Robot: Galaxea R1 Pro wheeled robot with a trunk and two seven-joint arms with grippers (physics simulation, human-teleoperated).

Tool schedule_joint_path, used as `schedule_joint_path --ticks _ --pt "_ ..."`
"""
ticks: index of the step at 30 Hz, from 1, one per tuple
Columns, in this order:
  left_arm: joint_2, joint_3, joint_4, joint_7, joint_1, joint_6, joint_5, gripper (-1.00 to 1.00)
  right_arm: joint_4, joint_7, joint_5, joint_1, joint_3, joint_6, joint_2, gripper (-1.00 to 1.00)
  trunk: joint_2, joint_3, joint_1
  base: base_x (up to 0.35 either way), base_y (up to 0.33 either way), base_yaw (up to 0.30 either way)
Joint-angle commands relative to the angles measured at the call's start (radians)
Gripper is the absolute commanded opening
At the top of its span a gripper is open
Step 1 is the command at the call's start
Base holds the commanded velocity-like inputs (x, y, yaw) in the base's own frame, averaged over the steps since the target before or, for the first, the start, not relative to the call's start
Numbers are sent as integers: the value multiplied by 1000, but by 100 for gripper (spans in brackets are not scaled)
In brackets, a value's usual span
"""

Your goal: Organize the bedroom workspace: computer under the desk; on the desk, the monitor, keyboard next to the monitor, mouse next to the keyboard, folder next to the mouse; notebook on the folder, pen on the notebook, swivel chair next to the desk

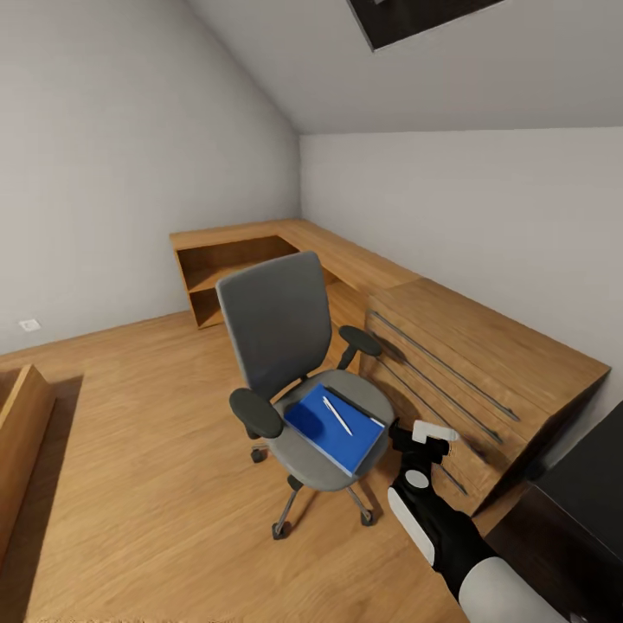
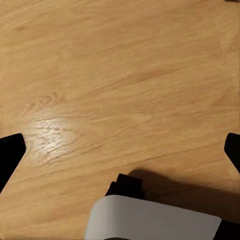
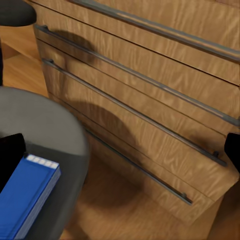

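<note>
Head view: the swivel chair [image 1: 294, 381] stands at the centre of the frame on the light wood floor [image 1: 147, 467], its tall grey back toward the upper left and its chrome star base toward the bottom. The blue folder [image 1: 333, 427] lies flat on the seat, and a thin pale pen [image 1: 337, 415] lies on top of the folder, slanting from upper left to lower right. Just right of the chair runs a low wooden drawer unit [image 1: 467, 381] with long dark bar handles; it continues toward the far corner, where it meets an open wooden shelf [image 1: 229, 268] at centre left. A corner of the black desk [image 1: 588, 484] shows at the lower right edge. The right gripper [image 1: 426, 439] sits at lower centre right, just beside the seat's edge and near the folder's corner, not touching it.

In the right wrist view the two dark fingertips [image 3: 11, 152] stand far apart at the frame's sides, so the claw is wide open, with the folder's corner near one of them and the drawer fronts behind.

In the left wrist view the fingertips [image 2: 11, 150] are likewise spread wide, open over bare floor.
</note>
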Motion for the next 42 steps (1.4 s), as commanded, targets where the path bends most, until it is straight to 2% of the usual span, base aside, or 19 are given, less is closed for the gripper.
schedule_joint_path --ticks 1,13,18,23,42 --pt "1 -8 -1 6 -1 -2 6 100 0 -5 -10 -1 5 -10 -1 100 0 -1 0 0 0 243" --pt "6 3 1 5 -1 -1 11 100 2 -3 -9 -1 5 -12 -1 100 0 -1 0 0 0 259" --pt "6 52 1 4 -1 -1 10 100 4 -3 -8 -1 5 -13 -1 100 0 -1 0 0 0 250" --pt "5 72 1 3 -1 -1 9 100 5 -4 -6 -1 3 -13 -3 100 0 -1 0 0 0 191" --pt "5 76 1 2 -1 0 9 100 3 -5 -9 -1 6 -10 -1 100 0 9 0 0 0 43"
